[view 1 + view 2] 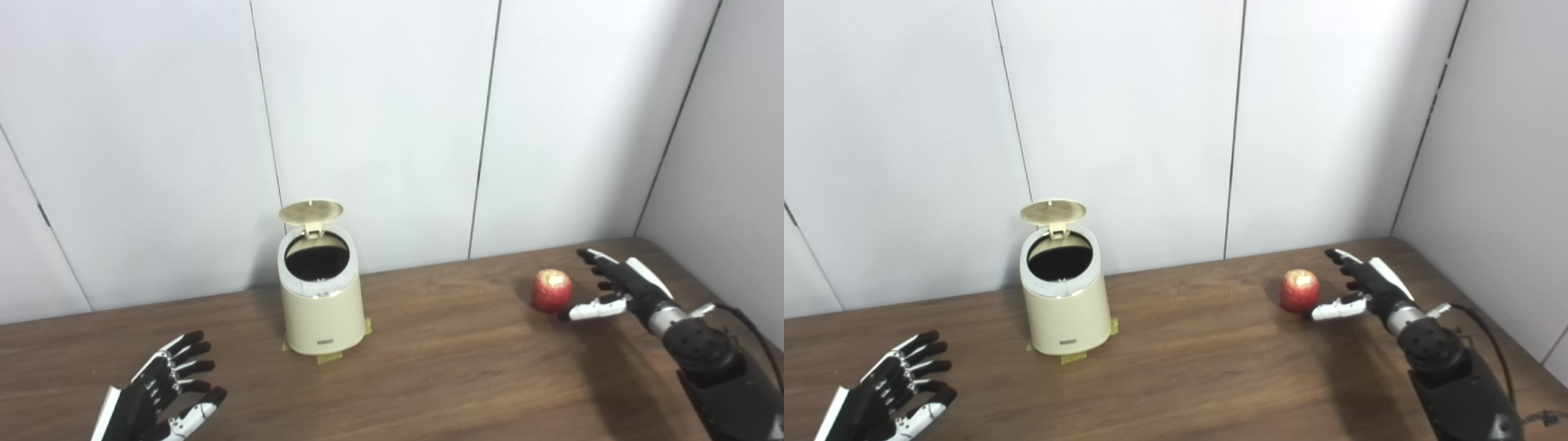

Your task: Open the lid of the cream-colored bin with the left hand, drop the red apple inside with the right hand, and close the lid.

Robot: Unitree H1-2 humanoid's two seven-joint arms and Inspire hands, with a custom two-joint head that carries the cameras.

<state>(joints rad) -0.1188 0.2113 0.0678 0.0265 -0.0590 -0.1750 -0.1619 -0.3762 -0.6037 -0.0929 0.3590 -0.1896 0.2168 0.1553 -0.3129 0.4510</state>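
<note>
With the lid [311, 212] up, the apple [551, 290] sits just left of the right hand [615, 286].
Right hand spread wide, empty, farther back; left hand [160, 392] also splayed, lower left.

I am counting what is showing on the surface [453, 367]. I am seeing one cream-colored bin [323, 306] with one round lid [311, 212] standing raised on its hinge. I am seeing one red apple [551, 290]. I am seeing two robot hands: one left hand [156, 398] and one right hand [618, 285], both with fingers [591, 256] spread apart and holding nothing. Yellow tape pieces [329, 358] are peeking out from under the bin; I cannot tell exactly how many. Behind it all, I am counting four white wall panels [373, 122] on the back wall.
</note>
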